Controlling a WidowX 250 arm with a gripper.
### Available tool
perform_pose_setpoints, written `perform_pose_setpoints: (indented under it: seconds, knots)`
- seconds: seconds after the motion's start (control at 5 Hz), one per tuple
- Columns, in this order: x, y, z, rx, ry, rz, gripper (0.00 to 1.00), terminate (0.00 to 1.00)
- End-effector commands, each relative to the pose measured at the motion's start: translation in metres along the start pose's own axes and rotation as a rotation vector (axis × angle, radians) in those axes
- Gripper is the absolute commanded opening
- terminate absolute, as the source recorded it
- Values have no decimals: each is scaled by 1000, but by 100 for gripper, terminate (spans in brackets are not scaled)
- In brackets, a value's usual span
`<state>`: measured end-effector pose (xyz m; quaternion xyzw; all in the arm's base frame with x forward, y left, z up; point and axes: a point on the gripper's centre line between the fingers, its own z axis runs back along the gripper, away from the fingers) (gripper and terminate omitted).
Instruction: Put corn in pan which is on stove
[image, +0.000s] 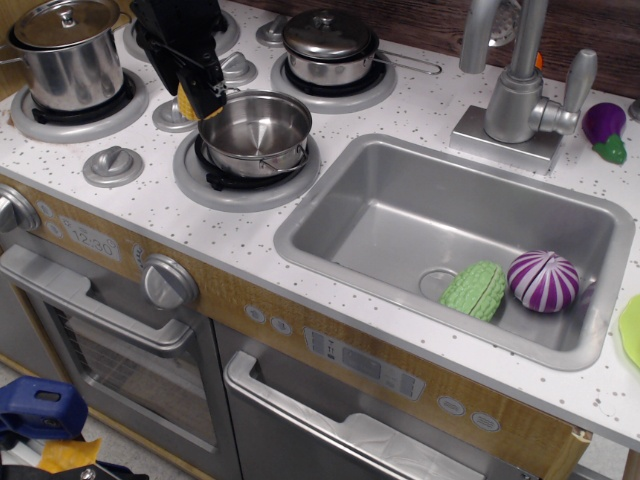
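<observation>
My black gripper (192, 98) is shut on the yellow toy corn (188, 102) and holds it in the air at the left rim of the pan (256, 132). The pan is a shiny lidless steel pan with nothing in it, standing on the front right burner (240, 178) of the stove. The corn is partly hidden between the fingers. The arm comes in from the top left.
A tall lidded steel pot (65, 62) stands on the left burner and a low lidded pan (330, 45) on the back burner. The sink (460, 240) holds a green ribbed vegetable (475, 290) and a purple onion (543, 280). A tap (520, 90) stands behind it.
</observation>
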<state>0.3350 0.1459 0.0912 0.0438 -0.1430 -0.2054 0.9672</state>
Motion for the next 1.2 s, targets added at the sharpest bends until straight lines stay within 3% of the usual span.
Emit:
perform_pose_setpoints:
  seconds: [0.0,0.8,1.0]
  knots:
    - [8,11,16,18,-15,-100,100,0]
    - [8,11,16,18,-15,-100,100,0]
    - [8,11,16,18,-15,-100,100,100]
